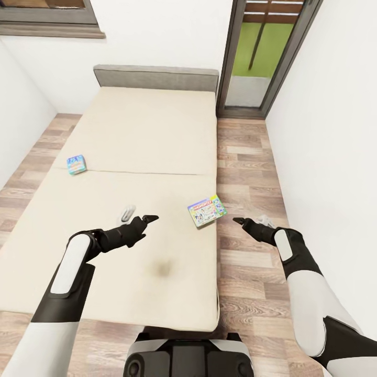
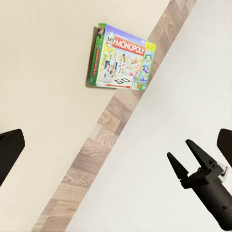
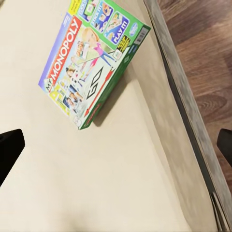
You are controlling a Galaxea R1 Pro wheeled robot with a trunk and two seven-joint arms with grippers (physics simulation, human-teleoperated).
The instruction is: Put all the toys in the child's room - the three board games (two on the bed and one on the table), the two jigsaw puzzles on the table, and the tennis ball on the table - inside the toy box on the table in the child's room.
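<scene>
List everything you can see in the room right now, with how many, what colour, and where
Monopoly box: one, green-edged, flat on the bed near its right edge, between the two grippers.
Blue game box: one, blue, on the bed near its left edge.
Bed: one, beige mattress with a grey headboard, centre of the room.
Stain: one, dark smudge on the mattress near the foot.
Floor: wood planks, either side of the bed.
Window: one, dark-framed, tall, right of the headboard.
Left gripper: one, black, above the mattress, empty.
Right gripper: one, black, above the floor beside the bed, empty.
</scene>
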